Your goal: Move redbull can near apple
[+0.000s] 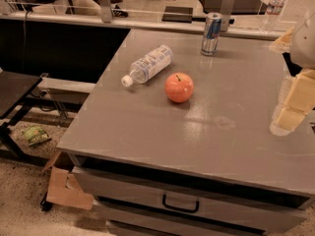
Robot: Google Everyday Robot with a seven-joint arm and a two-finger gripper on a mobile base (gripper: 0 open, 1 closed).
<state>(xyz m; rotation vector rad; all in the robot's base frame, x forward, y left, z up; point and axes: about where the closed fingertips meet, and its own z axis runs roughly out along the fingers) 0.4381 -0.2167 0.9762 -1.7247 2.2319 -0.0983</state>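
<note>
While the redbull can [211,33] is standing upright well behind the apple [179,87], the gripper [289,113] is hovering far right of the apple, spread wide open. Reaching seems the step in hand, next calling for a swing to the can.

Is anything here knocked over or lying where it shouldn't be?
The clear water bottle lies on its side on the table, beside the apple, while the redbull can stands upright at the far edge. A green packet and cardboard lie on the floor. The gripper hangs at the table's right side.
</note>
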